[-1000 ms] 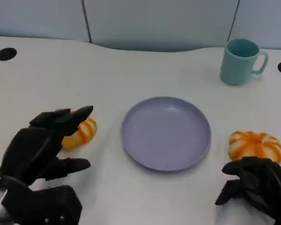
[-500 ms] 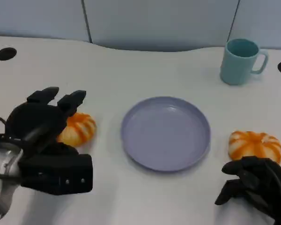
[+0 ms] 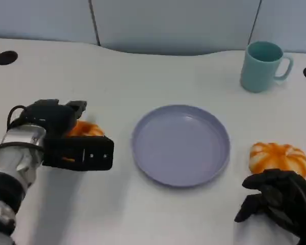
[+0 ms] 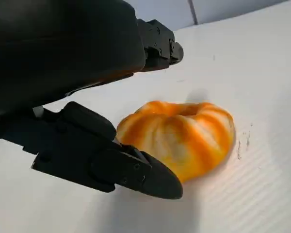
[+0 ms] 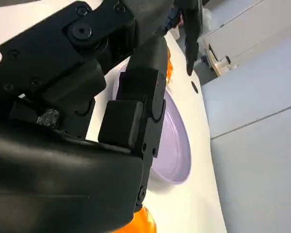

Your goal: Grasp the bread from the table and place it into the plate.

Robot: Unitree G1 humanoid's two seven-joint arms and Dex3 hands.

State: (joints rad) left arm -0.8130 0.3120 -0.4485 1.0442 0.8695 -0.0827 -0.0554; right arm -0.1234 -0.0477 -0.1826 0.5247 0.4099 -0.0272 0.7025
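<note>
Left hand (image 3: 56, 133) sits over the left bread (image 3: 84, 129), which lies on the desk (image 3: 143, 71) just left of the plate (image 3: 181, 145), apart from its rim. From the left wrist camera the bread (image 4: 182, 138) rests flat on the desk surface, with one finger (image 4: 136, 170) low beside its near flank and other fingers (image 4: 157, 46) arched above and beyond it. Fingers are spread around the bread; we see no clear contact, so we judge them released, not yet grasping.

A second bread (image 3: 278, 158) lies on the desk right of the plate, just beyond the right hand (image 3: 278, 201). That hand's fingers are curled inward with nothing in them: partly open and empty.

Handling, our judgement: the bread is a rounded, ridged, ring-like bun with a glossy orange-striped crust. We expect it to be light and soft, so it compresses under load. The surface looks smooth, so it may slip. Ridges offer some purchase.

Where to hold: across the outer flanks, thumb side against the near flank and opposing fingers on the far one, low enough to get under the widest part. Moderate squeeze only. Pinching the top risks it squirting out sideways.

A teal mug (image 3: 262, 66) stands at the far right, well apart.
</note>
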